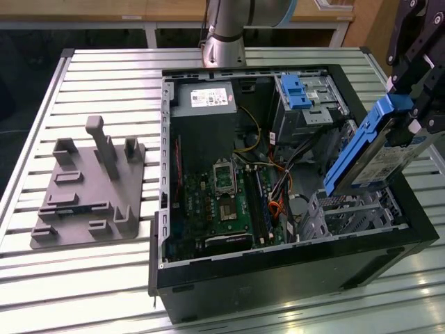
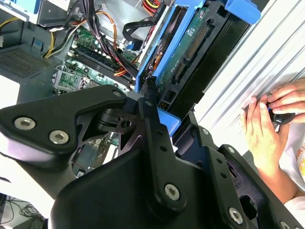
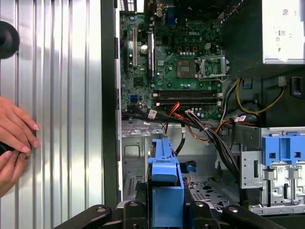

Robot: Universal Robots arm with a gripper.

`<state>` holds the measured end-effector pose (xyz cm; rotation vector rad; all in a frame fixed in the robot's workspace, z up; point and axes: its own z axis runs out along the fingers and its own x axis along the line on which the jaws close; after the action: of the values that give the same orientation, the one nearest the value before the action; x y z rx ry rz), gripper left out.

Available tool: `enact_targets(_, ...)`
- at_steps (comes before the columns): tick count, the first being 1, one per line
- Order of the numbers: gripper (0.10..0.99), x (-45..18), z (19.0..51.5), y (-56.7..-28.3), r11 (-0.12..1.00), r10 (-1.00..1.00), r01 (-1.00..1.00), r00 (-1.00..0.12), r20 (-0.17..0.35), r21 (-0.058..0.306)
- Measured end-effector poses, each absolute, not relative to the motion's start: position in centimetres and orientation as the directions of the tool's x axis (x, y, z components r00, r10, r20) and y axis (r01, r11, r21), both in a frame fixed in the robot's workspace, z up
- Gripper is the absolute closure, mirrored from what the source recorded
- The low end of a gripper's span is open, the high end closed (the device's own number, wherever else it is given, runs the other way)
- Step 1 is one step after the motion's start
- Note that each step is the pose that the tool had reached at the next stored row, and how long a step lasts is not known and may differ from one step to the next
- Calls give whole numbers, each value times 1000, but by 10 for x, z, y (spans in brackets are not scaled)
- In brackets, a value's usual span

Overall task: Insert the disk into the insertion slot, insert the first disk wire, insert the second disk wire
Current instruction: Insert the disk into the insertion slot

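Silver-grey arm, black fingers, silver screws

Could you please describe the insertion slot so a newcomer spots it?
Inside the open black computer case, look under the tilted blue-framed silver disk. The low grey perforated metal cage there is it; the taller cage has a blue latch.

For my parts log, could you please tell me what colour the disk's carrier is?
Bright blue; the disk's carrier shows best in the exterior view.
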<state>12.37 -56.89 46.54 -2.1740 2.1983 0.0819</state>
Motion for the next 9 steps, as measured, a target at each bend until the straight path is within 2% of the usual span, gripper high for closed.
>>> enact_targets(9,722,124,461,-569,11,-997,-1000,-11,-71,3)
